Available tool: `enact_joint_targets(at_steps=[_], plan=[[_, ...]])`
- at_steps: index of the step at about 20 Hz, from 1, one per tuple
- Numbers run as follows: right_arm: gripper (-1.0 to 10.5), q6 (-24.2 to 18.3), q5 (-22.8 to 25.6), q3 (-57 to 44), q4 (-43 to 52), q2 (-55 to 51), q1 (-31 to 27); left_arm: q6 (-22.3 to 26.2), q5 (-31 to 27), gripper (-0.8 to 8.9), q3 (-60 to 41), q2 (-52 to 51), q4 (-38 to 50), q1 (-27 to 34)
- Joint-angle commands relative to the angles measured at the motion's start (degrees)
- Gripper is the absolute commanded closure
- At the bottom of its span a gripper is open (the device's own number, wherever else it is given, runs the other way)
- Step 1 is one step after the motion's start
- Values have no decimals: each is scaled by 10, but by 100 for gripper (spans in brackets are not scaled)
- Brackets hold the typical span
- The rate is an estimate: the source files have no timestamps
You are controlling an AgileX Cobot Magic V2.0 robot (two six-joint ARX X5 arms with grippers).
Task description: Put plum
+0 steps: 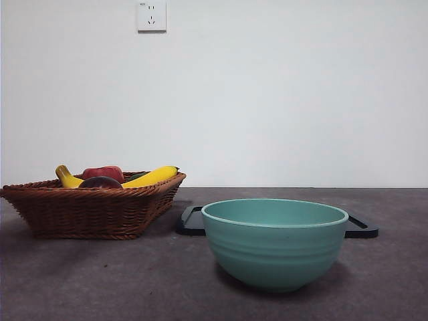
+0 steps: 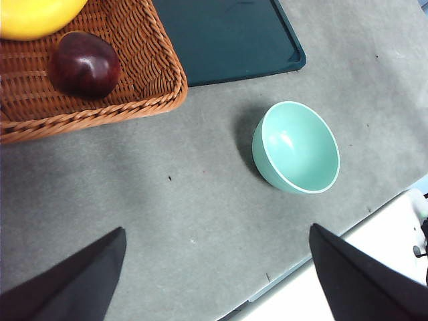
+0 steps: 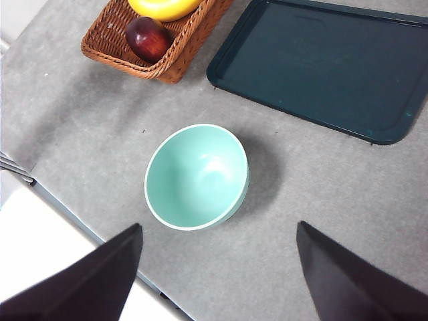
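Observation:
The plum (image 2: 84, 65), dark maroon and glossy, lies in a corner of the wicker basket (image 2: 150, 87). From the front its top (image 1: 100, 182) just shows over the basket's rim (image 1: 93, 207), and the right wrist view shows the plum (image 3: 148, 38) too. A teal bowl (image 1: 275, 242) stands empty on the grey table, also in the left wrist view (image 2: 297, 147) and the right wrist view (image 3: 196, 176). My left gripper (image 2: 217, 277) hangs open high above the table between basket and bowl. My right gripper (image 3: 219, 277) is open high over the bowl's near side.
In the basket are a yellow banana (image 1: 150, 177) and a red fruit (image 1: 103, 172). A dark tray (image 3: 321, 67) lies flat behind the bowl. The table's front edge (image 2: 287, 271) runs close to the bowl. A wall socket (image 1: 152, 16) is on the back wall.

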Motion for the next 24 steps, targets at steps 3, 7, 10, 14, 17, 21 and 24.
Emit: enact_joint_targets(at_steps=[3,7,10,14,17,21,24], plan=[[577,0,-2,10,2,2,2,-17,-29,372,44,32,5,-5],[577,2,-2,10,2,2,2,-17,-69,377,112,96,9,-21],[577,2,-2,10,2,2,2,-17,-100,377,163,161,16,-39],[577,2,-2,10,2,2,2,-17,-147,377,210,249,34,-71],[578,2,-2,10,2,2,2,-16,-180,377,222,314,64,-91],[578,10,-2,10,2,2,2,-15,-216,377,222,396,109,-103],[578,10,-2,10,2,2,2,-15,-232,377,222,449,136,-107]])
